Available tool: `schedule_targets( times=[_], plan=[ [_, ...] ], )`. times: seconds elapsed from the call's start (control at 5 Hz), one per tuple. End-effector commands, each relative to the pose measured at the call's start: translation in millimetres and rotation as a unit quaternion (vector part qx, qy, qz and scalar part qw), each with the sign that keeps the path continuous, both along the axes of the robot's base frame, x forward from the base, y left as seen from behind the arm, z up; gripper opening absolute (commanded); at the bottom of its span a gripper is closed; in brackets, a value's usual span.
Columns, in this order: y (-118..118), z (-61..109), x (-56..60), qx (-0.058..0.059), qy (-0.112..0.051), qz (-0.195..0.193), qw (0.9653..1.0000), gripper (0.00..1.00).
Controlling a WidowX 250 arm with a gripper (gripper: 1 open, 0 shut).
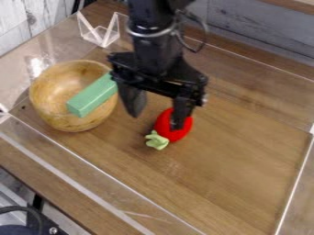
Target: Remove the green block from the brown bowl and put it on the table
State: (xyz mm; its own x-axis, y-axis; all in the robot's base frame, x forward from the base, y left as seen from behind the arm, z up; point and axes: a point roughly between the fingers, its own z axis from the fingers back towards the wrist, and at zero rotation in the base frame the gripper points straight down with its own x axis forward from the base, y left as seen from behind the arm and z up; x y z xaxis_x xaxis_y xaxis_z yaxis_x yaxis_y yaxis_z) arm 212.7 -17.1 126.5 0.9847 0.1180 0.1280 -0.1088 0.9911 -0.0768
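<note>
The bench is a brown wood-grain surface bounded by a low clear acrylic wall along its edges. Nearer than the brown bowl and to its right, a broad stretch of bare surface runs to the near and right walls.

A red strawberry toy, green stem toward the viewer, lies on the bench just right of the brown bowl, apart from its rim.

The brown bowl sits near the left wall. The green block rests inside it, tilted, with its upper end propped over the right side of the rim.

The tool hangs pointing downward just right of the brown bowl, by the strawberry toy. It is released: the fingers stand wide apart and grasp nothing.

Beyond the brown bowl, a small clear angled stand sits near the far wall.

No brand, label or writing can be read
</note>
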Motion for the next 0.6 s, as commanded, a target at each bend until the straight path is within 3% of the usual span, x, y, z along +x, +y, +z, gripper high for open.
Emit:
schedule_targets(
  times=[0.0, 0.4],
  plan=[
    [0.2, 7.8, -0.1, 0.001, -0.02, 0.027, 0.9994, 1.0],
    [-0.2, 4.2, -4.3, 0.006, -0.018, 0.074, 0.9971, 1.0]
  ],
)
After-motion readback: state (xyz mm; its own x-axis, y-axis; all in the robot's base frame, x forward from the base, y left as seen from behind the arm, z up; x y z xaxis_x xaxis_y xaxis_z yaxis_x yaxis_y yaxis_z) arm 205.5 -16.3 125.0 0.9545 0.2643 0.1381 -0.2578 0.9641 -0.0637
